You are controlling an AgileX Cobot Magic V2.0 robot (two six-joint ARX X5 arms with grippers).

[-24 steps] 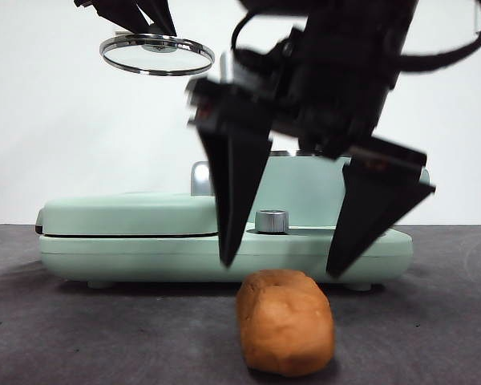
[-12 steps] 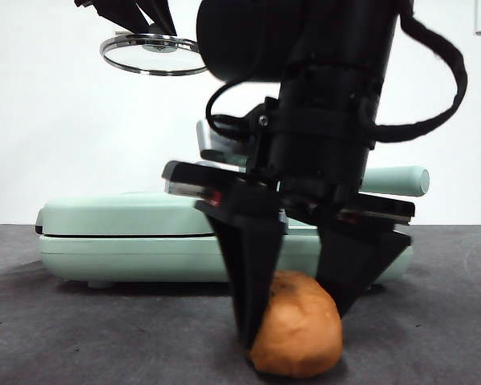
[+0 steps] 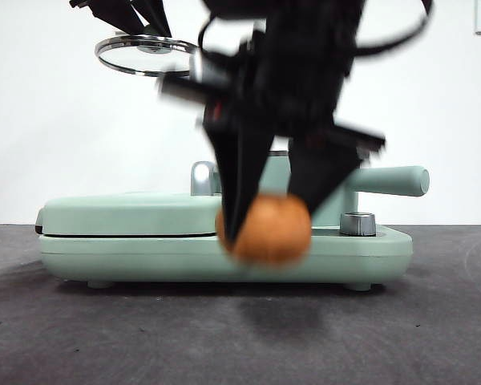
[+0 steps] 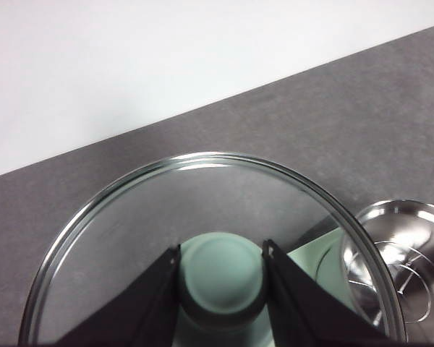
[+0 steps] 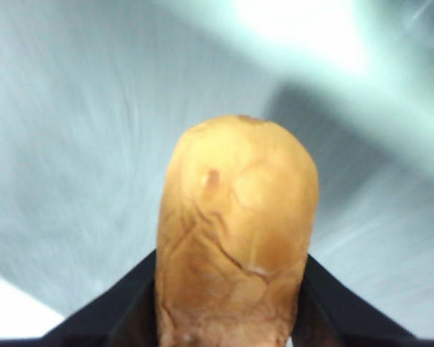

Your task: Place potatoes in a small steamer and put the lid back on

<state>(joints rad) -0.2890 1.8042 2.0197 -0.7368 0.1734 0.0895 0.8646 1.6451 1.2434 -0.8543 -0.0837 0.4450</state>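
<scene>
We see the right gripper (image 3: 268, 228) in the middle of the front view, its two black jaws closed against the sides of the potato (image 3: 264, 228), which hangs clear of the dark table (image 3: 104, 337) in front of the flat green griddle (image 3: 128, 237); both the arm and the potato are blurred here. In the right wrist view the potato (image 5: 235, 238) fills the space between the jaws of the right gripper (image 5: 231, 307), which touch it on either side, and its skin is orange-brown and creased, while the background is too smeared for us to read. The left gripper (image 3: 144, 20) is high at the upper left of the front view, holding the lid (image 3: 144, 56) in the air, roughly level and well above the griddle. In the left wrist view the jaws of the left gripper (image 4: 220, 278) are closed on the lid's mint-green knob (image 4: 220, 278), with the glass and steel rim of the lid (image 4: 116, 217) spread around it. Beside the rim in that view we see part of the shiny steel inside of the small steamer (image 4: 405, 267) on the table. In the front view the steamer's straight green handle (image 3: 389, 180) sticks out from behind the right arm, above the griddle.
</scene>
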